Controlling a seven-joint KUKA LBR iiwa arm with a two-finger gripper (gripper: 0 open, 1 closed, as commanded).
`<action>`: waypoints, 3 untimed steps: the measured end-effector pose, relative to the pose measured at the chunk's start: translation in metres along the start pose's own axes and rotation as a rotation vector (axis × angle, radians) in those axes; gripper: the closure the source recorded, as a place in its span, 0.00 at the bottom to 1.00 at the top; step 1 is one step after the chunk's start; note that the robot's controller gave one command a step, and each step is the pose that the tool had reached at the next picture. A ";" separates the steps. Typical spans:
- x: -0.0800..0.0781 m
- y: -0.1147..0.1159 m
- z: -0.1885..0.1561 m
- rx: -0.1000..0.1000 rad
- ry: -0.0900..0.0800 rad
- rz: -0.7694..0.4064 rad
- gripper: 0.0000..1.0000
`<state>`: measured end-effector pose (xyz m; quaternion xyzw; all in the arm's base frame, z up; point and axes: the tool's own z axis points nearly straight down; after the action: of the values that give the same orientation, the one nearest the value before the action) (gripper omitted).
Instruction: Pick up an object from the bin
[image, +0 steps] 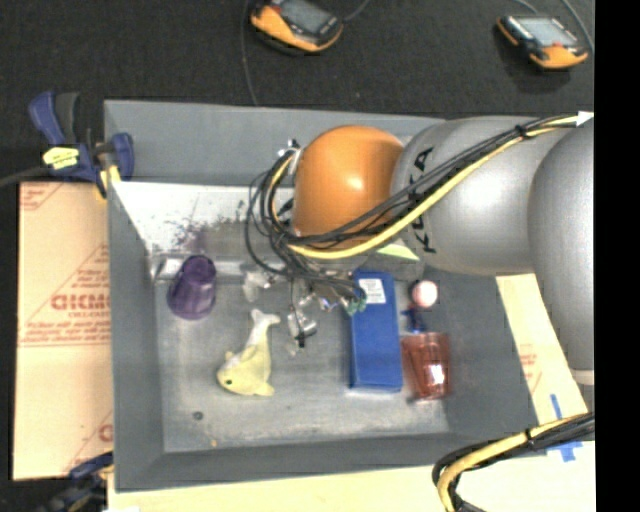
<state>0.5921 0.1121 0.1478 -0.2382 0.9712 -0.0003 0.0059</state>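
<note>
Presently, the gripper (300, 328) hangs over the floor of the bin (140, 400) near its middle; whether it is open or closed cannot be told. Nearest lies a yellow toy (247, 372), just to its lower left in the view. The toy's long axis slants up toward the gripper, pale end closest. A blue box (375, 345) lies just beside on the right.

I work in a robotics lab: my grey industrial arm (500, 200), strung with black and yellow cables (440, 190), hangs my gripper (300, 322) over a grey metal bin (140, 330). Beyond it, two orange handheld units (297, 22) lie on black matting (150, 50).
</note>
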 end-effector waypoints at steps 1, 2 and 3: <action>0.002 0.003 0.016 -0.001 0.004 -0.215 0.00; -0.005 0.007 0.068 0.000 0.000 -0.679 0.00; -0.005 0.011 0.075 0.003 -0.007 -0.768 1.00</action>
<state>0.5919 0.1241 0.0724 -0.5847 0.8112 -0.0032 0.0090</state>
